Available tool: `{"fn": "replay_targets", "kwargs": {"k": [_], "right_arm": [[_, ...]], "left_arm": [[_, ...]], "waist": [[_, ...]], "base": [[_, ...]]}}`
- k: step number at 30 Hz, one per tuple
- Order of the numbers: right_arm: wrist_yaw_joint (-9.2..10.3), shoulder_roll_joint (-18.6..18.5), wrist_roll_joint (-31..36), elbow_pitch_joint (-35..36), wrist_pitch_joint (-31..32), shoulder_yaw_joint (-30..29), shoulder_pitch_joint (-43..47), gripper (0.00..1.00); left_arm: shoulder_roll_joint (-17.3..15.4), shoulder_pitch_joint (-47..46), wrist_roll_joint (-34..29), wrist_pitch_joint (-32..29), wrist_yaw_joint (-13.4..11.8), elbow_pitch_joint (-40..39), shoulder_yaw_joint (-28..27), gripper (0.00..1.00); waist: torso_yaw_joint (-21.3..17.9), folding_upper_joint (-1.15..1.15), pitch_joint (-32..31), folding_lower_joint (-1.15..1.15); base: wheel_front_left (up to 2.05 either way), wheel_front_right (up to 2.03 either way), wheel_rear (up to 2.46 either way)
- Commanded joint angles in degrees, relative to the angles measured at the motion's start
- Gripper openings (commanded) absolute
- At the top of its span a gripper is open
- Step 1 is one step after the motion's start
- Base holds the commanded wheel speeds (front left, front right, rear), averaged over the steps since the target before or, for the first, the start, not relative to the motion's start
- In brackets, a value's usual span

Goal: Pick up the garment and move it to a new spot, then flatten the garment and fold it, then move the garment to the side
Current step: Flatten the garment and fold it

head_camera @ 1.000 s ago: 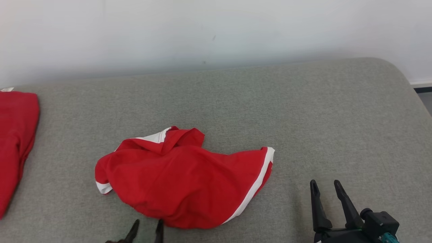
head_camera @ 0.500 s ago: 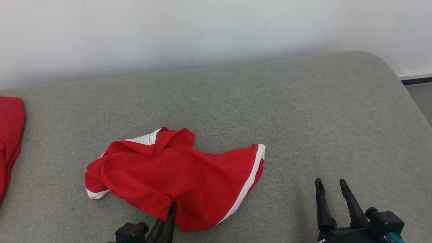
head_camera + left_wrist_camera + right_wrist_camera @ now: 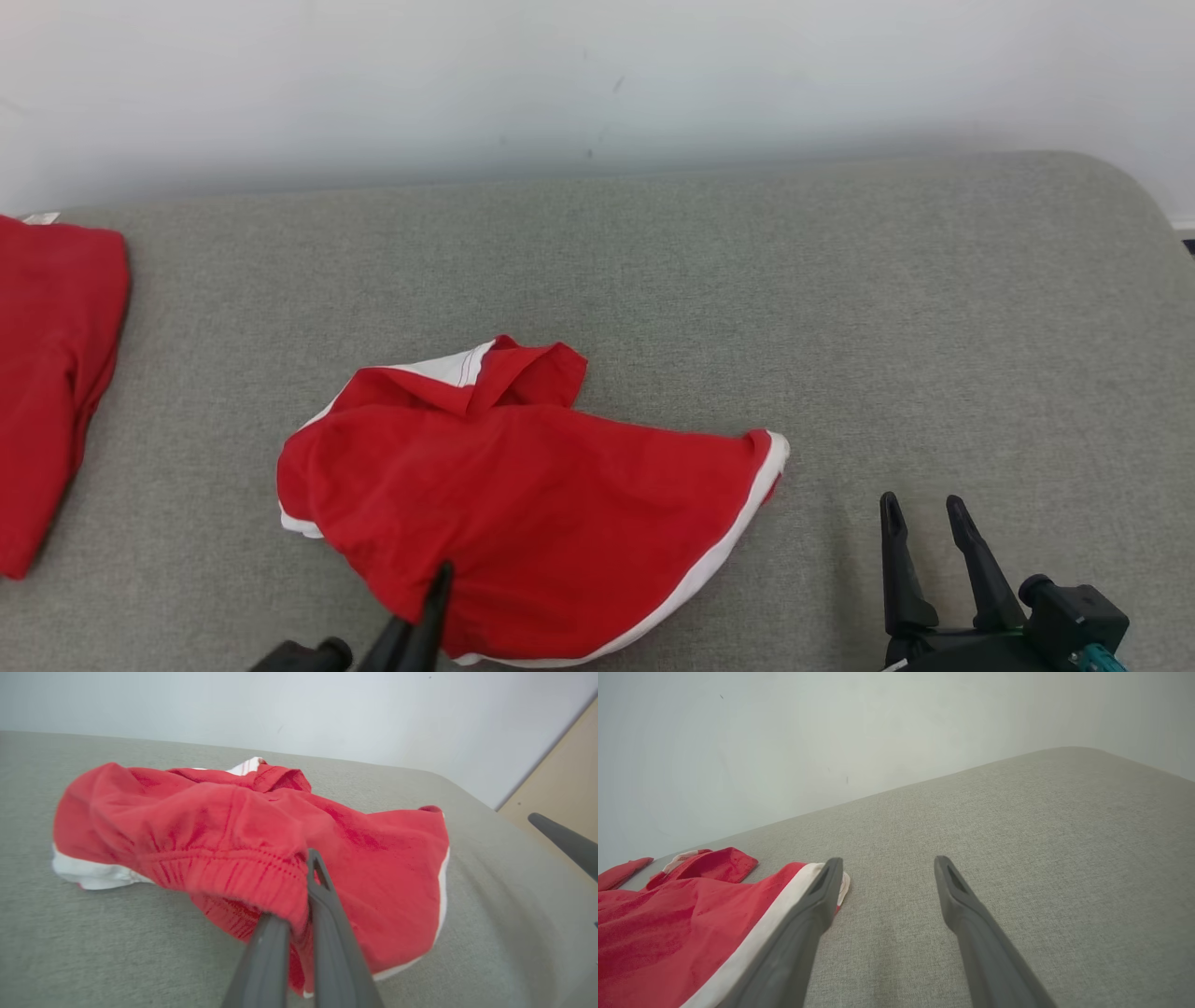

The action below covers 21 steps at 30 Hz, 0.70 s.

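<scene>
Our left hand [image 3: 437,574] gripped the garment [image 3: 560,504] at its near, apparently elasticated edge; it lay crumpled crosswise on the padded surface [image 3: 840,308], our right hand [image 3: 922,509] spread beside its right end.

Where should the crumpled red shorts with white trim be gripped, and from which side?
Grip the gathered elastic waistband of the crumpled red shorts with white trim, coming from the robot's near side, low over the grey upholstered surface. That thick ruched edge bunches up toward the robot, giving a firm fold to pinch. The left tool is shut on it there.
</scene>
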State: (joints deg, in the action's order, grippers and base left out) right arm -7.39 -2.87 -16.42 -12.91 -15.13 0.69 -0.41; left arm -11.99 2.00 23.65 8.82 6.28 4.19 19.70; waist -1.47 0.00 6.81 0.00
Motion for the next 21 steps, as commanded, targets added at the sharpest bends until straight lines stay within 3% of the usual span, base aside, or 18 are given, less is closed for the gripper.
{"fn": "replay_targets", "kwargs": {"k": [1,3,10,21], "right_arm": [[-0.21,0.0,-0.2,0.2,0.0,-0.1,-0.5,1.00],[-0.21,0.0,-0.1,0.0,0.0,0.2,-0.7,1.00],[-0.21,0.0,0.9,-0.6,0.0,0.7,-1.7,1.00],[-0.21,0.0,1.4,-1.2,0.0,0.5,-2.4,1.00]], "left_arm": [[-0.5,0.5,0.5,-0.4,-0.7,-2.1,-1.0,0.00],[-2.5,0.2,-1.1,-1.5,-1.5,-3.4,-1.6,0.00],[-3.3,-5.2,-2.6,-1.3,-2.4,-1.6,-2.2,0.00],[-4.9,-17.1,-1.9,4.6,-0.9,22.9,-4.8,0.00]], "waist": [[0.7,0.00,0.6,0.00],[0.5,0.00,0.8,0.00],[-2.0,0.00,1.1,0.00],[-7.2,0.00,1.5,0.00]], "base": [[0.00,0.00,0.00],[0.00,0.00,0.00],[0.00,0.00,0.00],[0.00,0.00,0.00]]}}
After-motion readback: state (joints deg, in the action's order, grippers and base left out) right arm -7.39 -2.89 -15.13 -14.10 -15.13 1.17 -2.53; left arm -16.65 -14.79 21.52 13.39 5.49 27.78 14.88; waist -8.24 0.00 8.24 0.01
